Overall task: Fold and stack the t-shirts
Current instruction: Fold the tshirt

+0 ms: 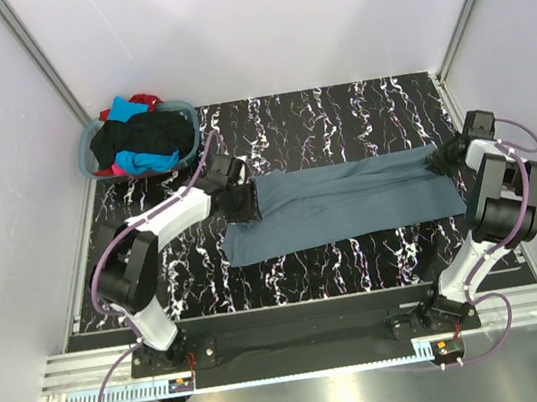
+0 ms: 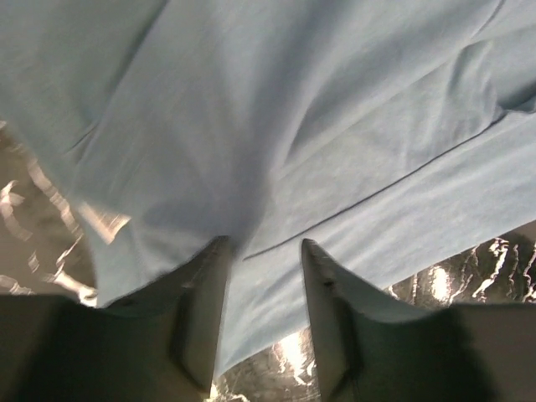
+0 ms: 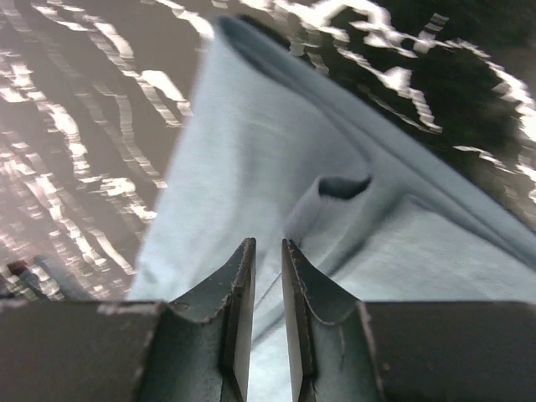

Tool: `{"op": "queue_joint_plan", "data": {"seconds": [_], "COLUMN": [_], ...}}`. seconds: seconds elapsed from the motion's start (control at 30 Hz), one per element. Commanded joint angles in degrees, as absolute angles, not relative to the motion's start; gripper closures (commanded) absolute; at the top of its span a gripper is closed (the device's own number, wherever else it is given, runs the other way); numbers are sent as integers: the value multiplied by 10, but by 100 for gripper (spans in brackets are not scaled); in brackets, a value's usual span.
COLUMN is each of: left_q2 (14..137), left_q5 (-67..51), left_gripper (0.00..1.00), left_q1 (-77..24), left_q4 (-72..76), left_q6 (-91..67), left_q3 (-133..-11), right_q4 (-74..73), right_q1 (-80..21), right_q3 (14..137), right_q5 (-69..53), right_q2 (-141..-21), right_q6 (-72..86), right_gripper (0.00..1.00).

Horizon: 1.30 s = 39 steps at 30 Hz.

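Observation:
The slate blue-grey t-shirt (image 1: pixel 349 199) lies stretched sideways across the middle of the table, between my two grippers. My left gripper (image 1: pixel 238 197) is at its left end. In the left wrist view its fingers stand apart (image 2: pixel 264 243) with the shirt (image 2: pixel 293 126) lying between and beyond them. My right gripper (image 1: pixel 441 157) is at the shirt's right end. In the right wrist view its fingers are nearly together (image 3: pixel 262 243) with shirt fabric (image 3: pixel 251 167) beneath them and a raised fold just past the tips. Black (image 1: pixel 142 134), turquoise (image 1: pixel 146 162) and red (image 1: pixel 144 100) tees sit in the basket.
The round grey-blue laundry basket (image 1: pixel 89 147) stands at the table's back left corner, close behind the left arm. The black marbled tabletop (image 1: pixel 337 115) is bounded by white walls on the left, back and right. The arm bases sit on the near edge.

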<state>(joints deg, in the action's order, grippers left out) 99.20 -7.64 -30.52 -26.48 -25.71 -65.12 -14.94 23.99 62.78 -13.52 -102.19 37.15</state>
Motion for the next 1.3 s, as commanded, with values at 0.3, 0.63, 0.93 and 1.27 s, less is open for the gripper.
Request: {"op": "queue_joint_plan", "data": {"seconds": [0.3, 0.63, 0.93, 1.27], "left_q2": [906, 1018, 1063, 1024], "left_q5": [8, -55, -62, -36], "left_gripper": [41, 38, 77, 68], "left_q1": [-287, -294, -307, -315], "left_q4": [-264, -270, -270, -276], "left_q6": [-267, -215, -196, -179], "left_q3": [-649, -735, -767, -749], "right_q4": [-176, -180, -180, -180], "right_q1": [237, 237, 236, 236], "right_q3": [602, 615, 623, 622], "right_q5": [-55, -97, -110, -112], "right_q2": [-972, -918, -932, -940], "right_q6": [352, 352, 350, 347], "right_gripper": [75, 75, 74, 74]}}
